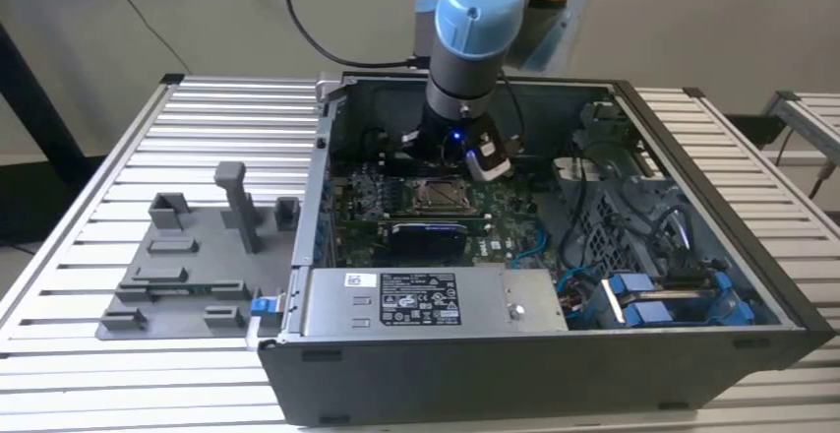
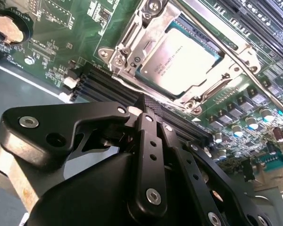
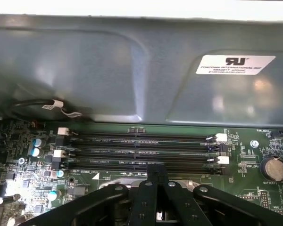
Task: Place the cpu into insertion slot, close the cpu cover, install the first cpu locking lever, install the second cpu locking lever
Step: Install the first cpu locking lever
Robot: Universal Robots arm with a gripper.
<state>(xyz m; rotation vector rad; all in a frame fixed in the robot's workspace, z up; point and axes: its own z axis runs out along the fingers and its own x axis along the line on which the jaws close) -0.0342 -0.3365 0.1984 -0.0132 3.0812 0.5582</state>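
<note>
cpu (image 2: 184,61) seated under cpu cover (image 2: 137,37); gripper (image 2: 148,101) just beside cover, pinched closed, empty, likely for pressing rather than grasping

The arm (image 1: 462,54) is standing almost upright directly above the gripper (image 1: 455,157), with its grey, blue-capped wrist (image 1: 459,98) pointing straight down and a small blue light (image 1: 455,138) glowing just above the gripper. In both wrist views the gripper's two black fingers (image 2: 149,141) (image 3: 149,197) are lying side by side along their length, their ribbed tips meeting with nothing held between them. The broad black linkage arms (image 2: 61,127) are sitting folded in on either side of the fingers.
</note>
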